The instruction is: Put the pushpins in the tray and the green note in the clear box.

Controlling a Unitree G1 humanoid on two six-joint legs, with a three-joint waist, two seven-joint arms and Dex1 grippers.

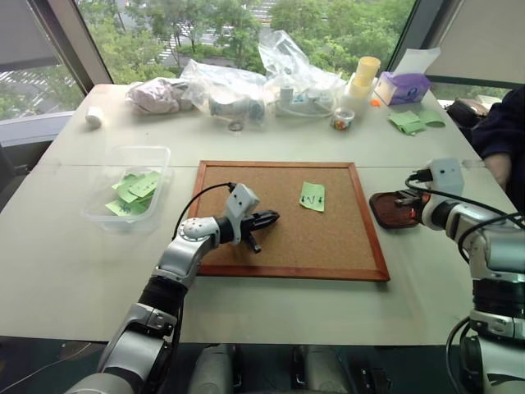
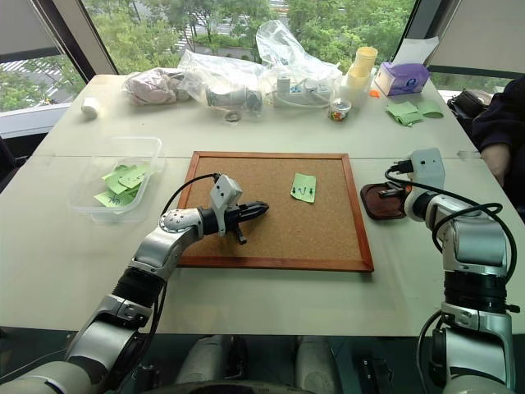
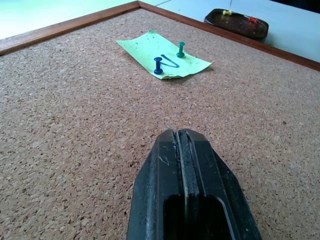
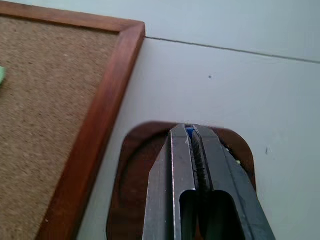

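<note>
right gripper (image 4: 192, 137) clenched on a blue pushpin over tray (image 4: 145, 150) | left gripper (image 3: 182, 145) clenched empty over corkboard (image 3: 75, 125) | green note (image 3: 162, 60) was pinned there by two pushpins (image 3: 158, 66) | advice: release low inside rim

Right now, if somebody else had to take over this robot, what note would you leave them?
Left end effector: shut, empty, over the corkboard.
Right end effector: shut, above the tray; a blue speck shows at its tips, and I cannot tell what it is.
Green note: on the corkboard, with a blue pushpin and a green pushpin standing in it.
Tray already holds a red pin and a yellow pin.
Left: both pushpins to the tray, green note to the clear box.
</note>
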